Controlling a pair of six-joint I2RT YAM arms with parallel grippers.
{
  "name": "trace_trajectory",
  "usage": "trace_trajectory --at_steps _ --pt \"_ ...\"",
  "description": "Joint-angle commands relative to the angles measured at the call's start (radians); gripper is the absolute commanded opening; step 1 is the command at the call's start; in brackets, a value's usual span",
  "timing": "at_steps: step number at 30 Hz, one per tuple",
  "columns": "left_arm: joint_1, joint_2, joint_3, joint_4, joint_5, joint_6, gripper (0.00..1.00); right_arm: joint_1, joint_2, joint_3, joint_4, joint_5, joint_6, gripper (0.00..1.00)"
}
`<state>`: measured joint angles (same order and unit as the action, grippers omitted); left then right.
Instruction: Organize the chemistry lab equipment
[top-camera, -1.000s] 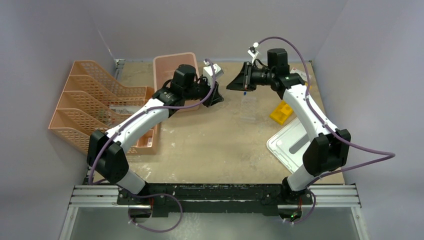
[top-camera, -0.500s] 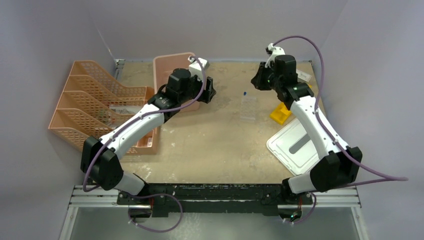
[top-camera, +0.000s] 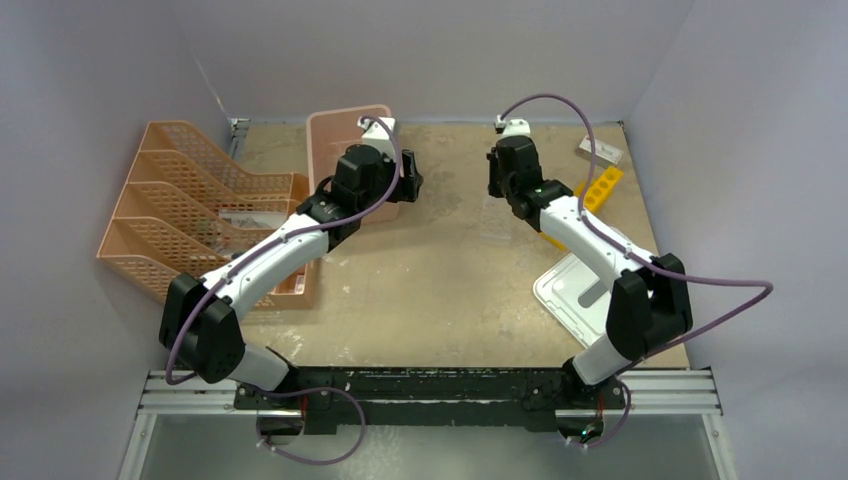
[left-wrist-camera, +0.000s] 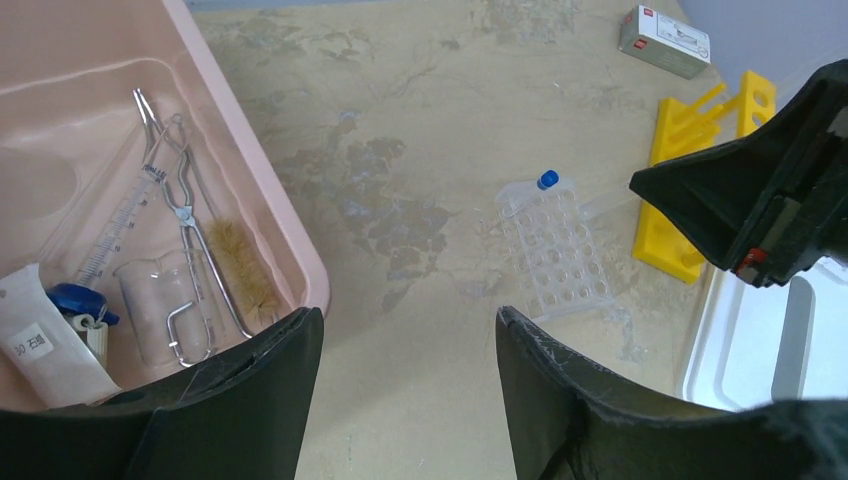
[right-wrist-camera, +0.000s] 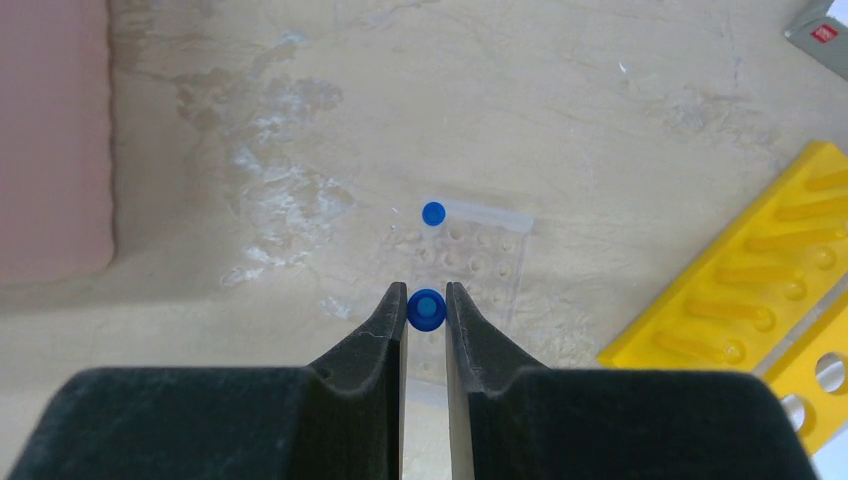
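Squarely inside the right pincer (right-wrist-camera: 427, 293), one blue-capped tube (right-wrist-camera: 427, 310).

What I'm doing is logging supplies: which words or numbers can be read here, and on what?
"30", then two unclear characters: white packet in the pink bin.
Red mark, print too small to read: small box.
Scale marks, numbers unreadable: graduated tube in the bin.
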<state>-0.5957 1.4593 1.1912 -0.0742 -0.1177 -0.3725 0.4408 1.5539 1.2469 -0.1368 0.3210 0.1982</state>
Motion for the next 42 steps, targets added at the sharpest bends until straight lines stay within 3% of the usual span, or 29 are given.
trace_trajectory --at_steps 1,21,42 --pt "0.007 -0.047 -0.003 0.059 -0.037 -0.057 0.63 0.013 0.011 -0.029 0.114 0.083 0.048 0.06" --pt "0.007 -0.020 0.014 0.054 0.033 -0.072 0.63 0.015 0.145 -0.132 0.360 0.073 0.098 0.04" --pt "0.006 -0.008 0.007 0.059 0.027 -0.072 0.63 0.015 0.173 -0.104 0.311 0.129 0.086 0.03"
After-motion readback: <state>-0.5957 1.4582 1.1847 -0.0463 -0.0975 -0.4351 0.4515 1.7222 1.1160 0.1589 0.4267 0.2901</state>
